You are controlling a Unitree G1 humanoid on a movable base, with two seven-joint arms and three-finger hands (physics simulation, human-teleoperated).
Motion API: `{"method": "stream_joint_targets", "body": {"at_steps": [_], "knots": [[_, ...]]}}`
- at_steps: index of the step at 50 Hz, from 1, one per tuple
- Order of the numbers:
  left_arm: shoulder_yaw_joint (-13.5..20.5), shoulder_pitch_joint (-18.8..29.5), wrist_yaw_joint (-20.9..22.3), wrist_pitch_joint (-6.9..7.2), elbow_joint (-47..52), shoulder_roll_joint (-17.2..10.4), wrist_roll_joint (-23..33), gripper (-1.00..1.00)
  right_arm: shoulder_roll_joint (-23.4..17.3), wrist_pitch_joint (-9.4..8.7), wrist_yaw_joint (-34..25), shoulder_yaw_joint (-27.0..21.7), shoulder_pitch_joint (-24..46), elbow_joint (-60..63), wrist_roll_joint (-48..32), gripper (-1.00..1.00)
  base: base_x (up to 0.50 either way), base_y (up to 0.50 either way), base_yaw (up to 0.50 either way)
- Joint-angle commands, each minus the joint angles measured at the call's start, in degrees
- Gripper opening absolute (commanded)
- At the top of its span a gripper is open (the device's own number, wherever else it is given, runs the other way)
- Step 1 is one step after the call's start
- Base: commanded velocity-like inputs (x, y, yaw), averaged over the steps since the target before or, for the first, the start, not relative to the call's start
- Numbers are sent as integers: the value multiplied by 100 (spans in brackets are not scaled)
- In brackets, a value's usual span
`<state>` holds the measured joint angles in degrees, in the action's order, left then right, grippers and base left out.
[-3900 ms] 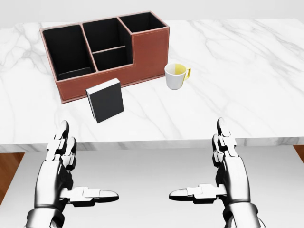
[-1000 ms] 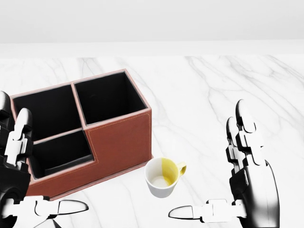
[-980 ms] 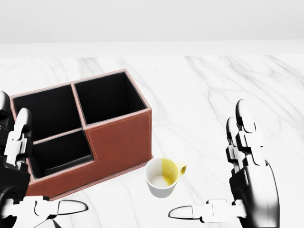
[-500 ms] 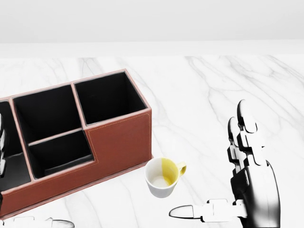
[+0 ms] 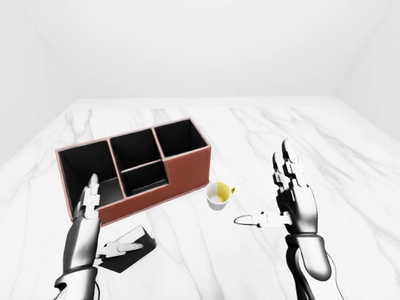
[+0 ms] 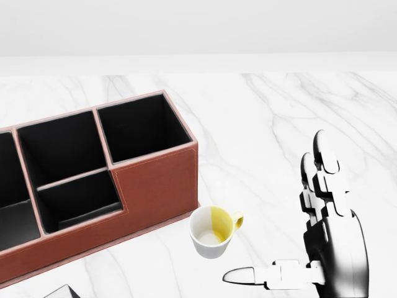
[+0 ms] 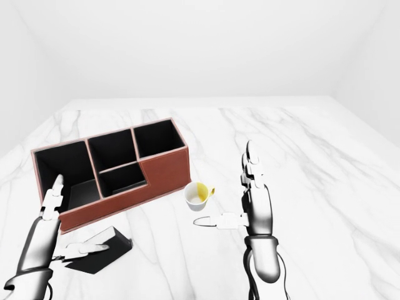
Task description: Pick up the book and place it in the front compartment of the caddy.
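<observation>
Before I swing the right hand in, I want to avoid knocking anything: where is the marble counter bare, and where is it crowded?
Bare: the marble counter right of the cup and above the caddy in the left-eye view. Crowded: the lower left, where the book lies beneath the caddy under the left hand, and the narrow gap between cup and caddy.

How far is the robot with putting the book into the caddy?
Nothing is done yet: the book lies flat on the marble table, below the caddy in the left-eye view, and no book shows in its compartments. In hand: the left hand is open over the book, thumb above its cover, not gripping. The right hand is open and empty beside the cup. Grasping, lifting and placing are left.
</observation>
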<state>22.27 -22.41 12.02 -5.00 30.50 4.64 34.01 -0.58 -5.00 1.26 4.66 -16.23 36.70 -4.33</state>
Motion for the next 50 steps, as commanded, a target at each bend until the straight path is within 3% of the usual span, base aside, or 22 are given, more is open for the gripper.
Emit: {"method": "stream_joint_targets", "body": {"at_steps": [1,16,32,50], "knots": [[144,-88,-22,0,-141,112,378,100,6,0,-4,-26,5,-4,13,100,0,0,0],[165,-216,-277,0,-352,150,840,100,10,0,-13,-41,-24,7,32,100,0,0,0],[39,-274,-857,0,-759,38,1586,100,18,0,-39,-63,28,-76,63,100,0,0,0],[-64,-359,-1074,0,-982,-66,1935,100,24,0,-21,-58,61,-106,52,100,0,0,0]]}}
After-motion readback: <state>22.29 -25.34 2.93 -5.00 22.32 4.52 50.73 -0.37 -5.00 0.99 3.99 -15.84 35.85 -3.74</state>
